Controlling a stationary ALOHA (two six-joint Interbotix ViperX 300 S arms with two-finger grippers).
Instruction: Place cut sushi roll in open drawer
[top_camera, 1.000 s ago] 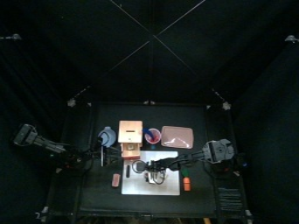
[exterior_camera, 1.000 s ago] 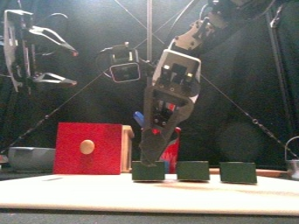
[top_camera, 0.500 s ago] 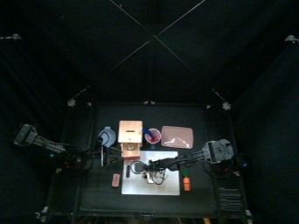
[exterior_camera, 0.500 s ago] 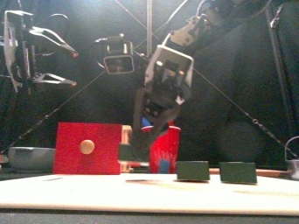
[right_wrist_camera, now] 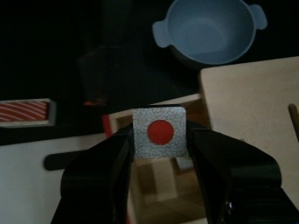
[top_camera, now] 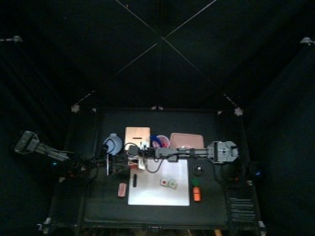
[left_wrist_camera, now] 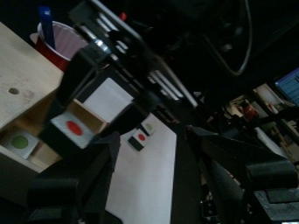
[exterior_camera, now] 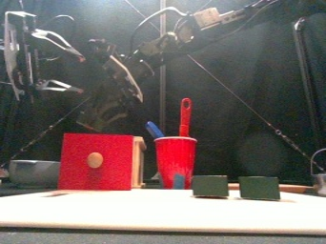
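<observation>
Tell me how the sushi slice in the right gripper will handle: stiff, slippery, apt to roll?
Probably stiff: the sushi slice keeps its square outline between the right gripper's jaws. Unlikely to roll: its sides look flat, and the other slices stand steady on the board. Likely light, being small; slipperiness cannot be judged.

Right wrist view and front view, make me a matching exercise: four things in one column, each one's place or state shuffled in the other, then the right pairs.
Things:
1. red-centred sushi slice
2. grey-blue dish
3. red cup
4. left hand

Places or states:
a. holds the utensils
b. gripped by the right hand
c. raised, open, holding nothing
d. on the black table, nothing in it

Pairs: 1-b, 2-d, 3-a, 4-c
</observation>
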